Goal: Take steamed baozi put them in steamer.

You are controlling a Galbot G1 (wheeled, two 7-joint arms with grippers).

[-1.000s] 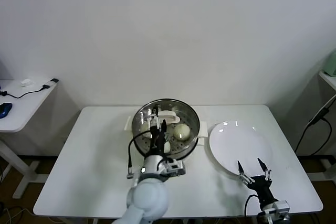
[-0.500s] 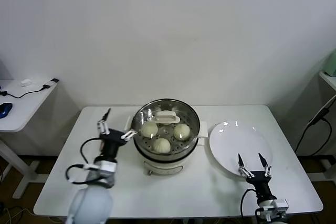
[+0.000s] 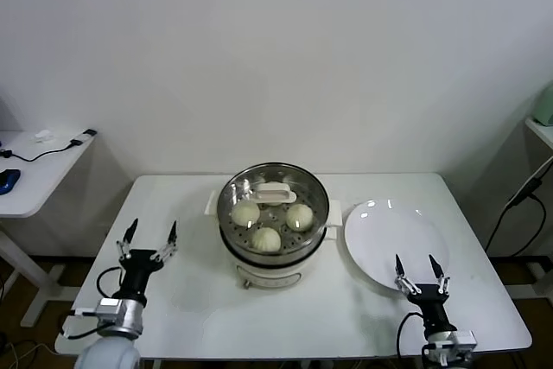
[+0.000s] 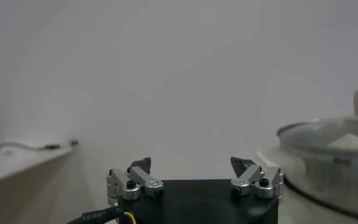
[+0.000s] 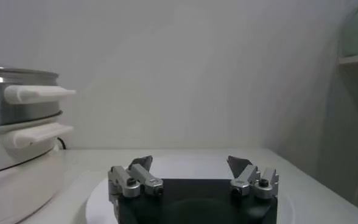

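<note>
Inside the steamer [image 3: 273,213] sit three steamed baozi [image 3: 266,238], unlabelled; left pincer [image 3: 148,237] and right pincer [image 3: 417,268] gape empty.

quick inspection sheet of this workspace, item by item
surface: white table, bare at front left.
job's things: steamer at table centre; three steamed baozi visible on its perforated tray; a clear lid with a white handle covers the steamer.
clutter: white plate right of the steamer, nothing on it.
grippers: left gripper open, empty, over the table's left part; right gripper open, empty, at the plate's near edge.
cables: black leads along both wrists; dark cable at far right.
surroundings: plain white wall; side table at left with a cord and small items.
</note>
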